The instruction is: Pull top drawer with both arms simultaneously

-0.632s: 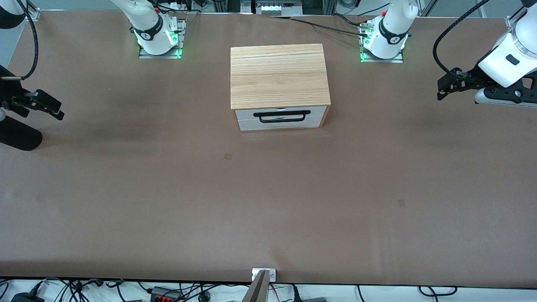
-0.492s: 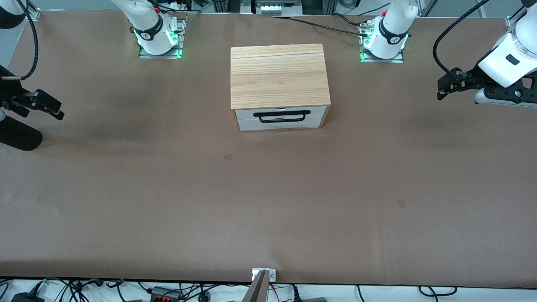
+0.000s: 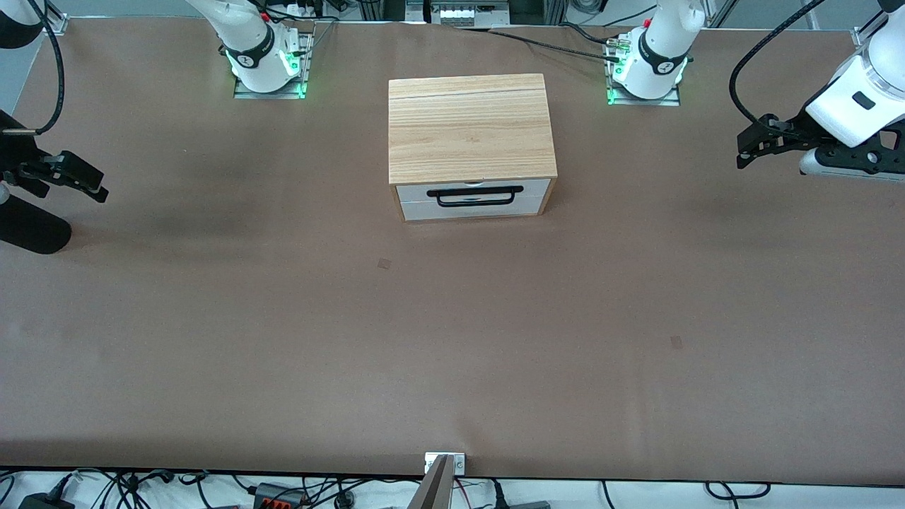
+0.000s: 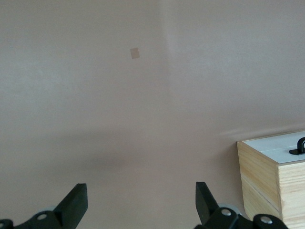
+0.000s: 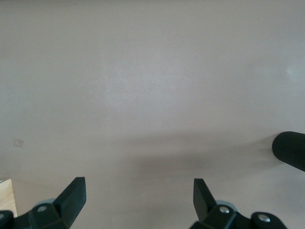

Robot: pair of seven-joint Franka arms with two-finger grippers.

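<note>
The light wooden box stands at the table's middle, toward the robots' bases. Its top drawer is shut, a white front with a long black bar handle and a small notch in the top edge. My left gripper hangs open and empty over the table at the left arm's end, well apart from the box. The left wrist view shows the box's corner. My right gripper hangs open and empty over the right arm's end; in the right wrist view only bare table lies between its fingers.
The other white drawer front sits below the top drawer. A black padded cylinder is at the right arm's end, also in the right wrist view. The brown table spreads wide in front of the drawers.
</note>
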